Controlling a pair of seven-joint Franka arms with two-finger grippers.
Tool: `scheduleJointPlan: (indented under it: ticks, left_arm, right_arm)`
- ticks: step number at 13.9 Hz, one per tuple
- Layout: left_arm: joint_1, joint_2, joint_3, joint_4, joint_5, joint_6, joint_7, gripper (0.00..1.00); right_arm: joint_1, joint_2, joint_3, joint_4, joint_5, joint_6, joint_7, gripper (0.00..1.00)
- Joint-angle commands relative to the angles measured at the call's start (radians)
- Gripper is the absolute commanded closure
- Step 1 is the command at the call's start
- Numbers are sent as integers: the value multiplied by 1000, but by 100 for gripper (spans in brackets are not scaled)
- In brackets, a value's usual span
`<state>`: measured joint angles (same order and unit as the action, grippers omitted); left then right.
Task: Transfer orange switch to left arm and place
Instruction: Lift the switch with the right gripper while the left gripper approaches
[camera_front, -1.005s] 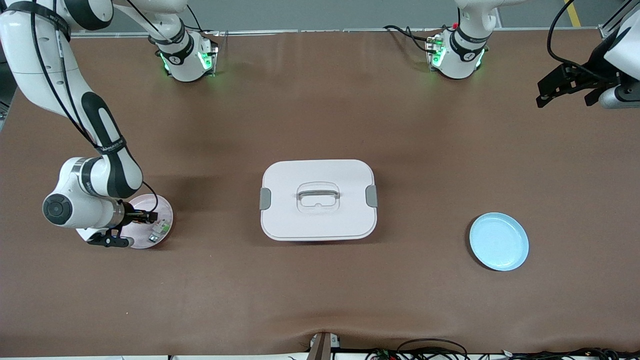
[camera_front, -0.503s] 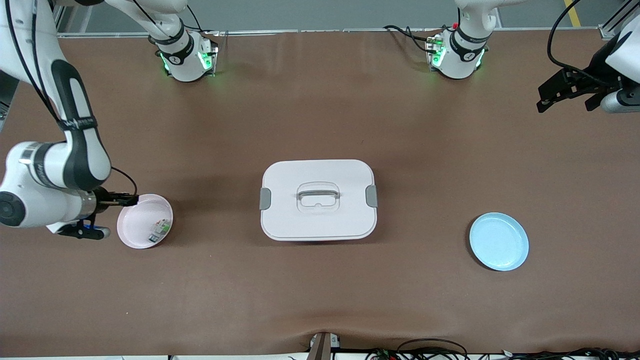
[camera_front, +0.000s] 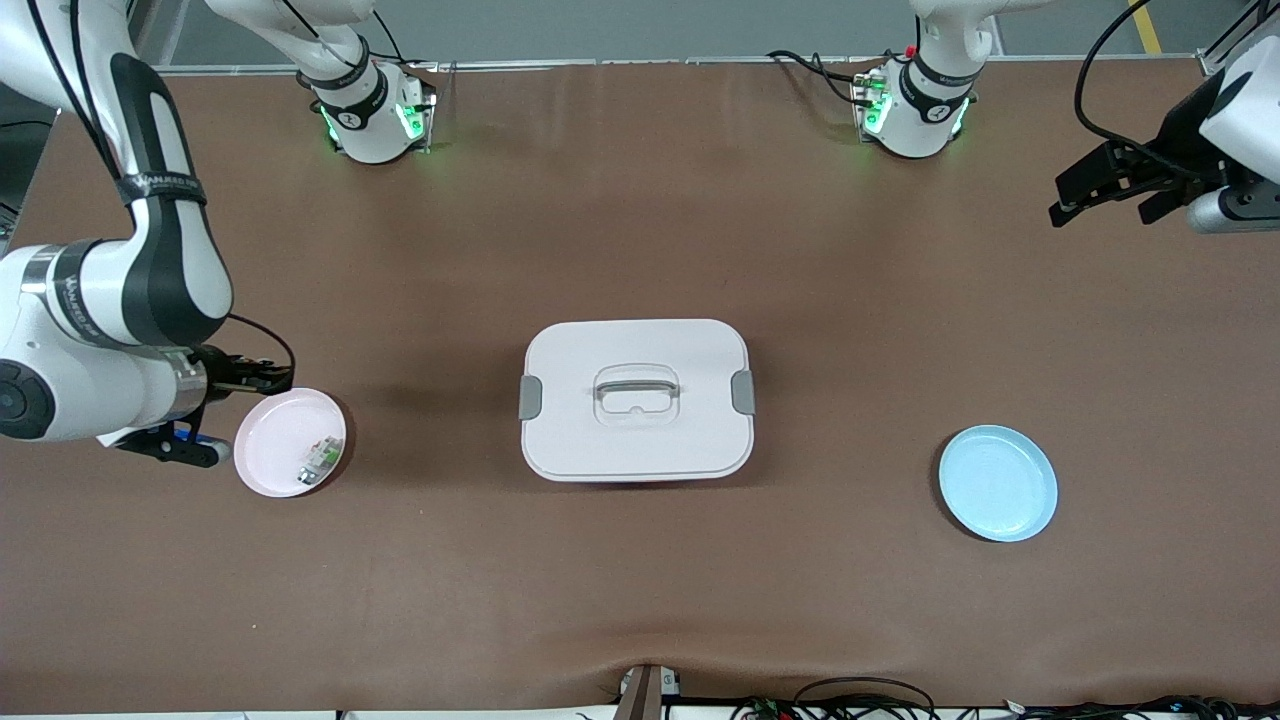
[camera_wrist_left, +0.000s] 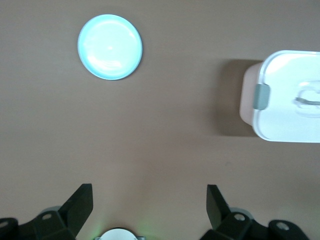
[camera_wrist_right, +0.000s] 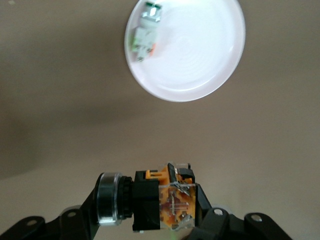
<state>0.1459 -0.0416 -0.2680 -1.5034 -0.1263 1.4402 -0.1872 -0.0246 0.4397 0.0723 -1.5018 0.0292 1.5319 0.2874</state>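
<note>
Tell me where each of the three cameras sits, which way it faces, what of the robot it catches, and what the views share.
Front view: high across the table, facing the arm bases; shows both arms, the box, pink plate and blue plate.
Left wrist view: on the left arm, looking down past the open left gripper at the table.
Right wrist view: on the right arm, looking down past the right gripper, shut on the orange switch.
Shared: box and blue plate in front and left wrist views; pink plate in front and right wrist views.

The box (camera_front: 636, 400) sits mid-table. The plate (camera_front: 291, 442) holding the small flat part (camera_front: 320, 461) lies toward the right arm's end, and another plate (camera_front: 998, 483) lies toward the left arm's end, slightly nearer the front camera than the box.
</note>
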Motion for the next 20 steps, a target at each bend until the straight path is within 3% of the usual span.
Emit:
scheduleJointPlan:
  ticks: [1, 3, 8, 12, 16, 20]
  left_arm:
    - [-14, -1, -28, 8, -71, 12, -15, 0]
    - [-14, 3, -34, 5, -142, 32, -15, 0]
    - [-22, 48, -101, 8, -234, 80, -21, 0]
    - [-51, 68, -108, 3, -314, 118, -23, 0]
    - [-132, 88, -112, -3, -300, 206, -90, 0]
    - [-222, 95, -112, -47, -299, 372, -167, 0]
  right_arm:
    - [-2, -19, 0, -3, 77, -18, 41, 86]
    - [26, -19, 0, -1, 122, -18, 103, 86]
    - [83, -21, 1, -1, 386, -39, 347, 86]
    - [149, -29, 1, 29, 553, -39, 536, 86]
    - [183, -29, 0, 51, 714, -27, 647, 86]
    - [189, -29, 0, 52, 837, -4, 709, 86]
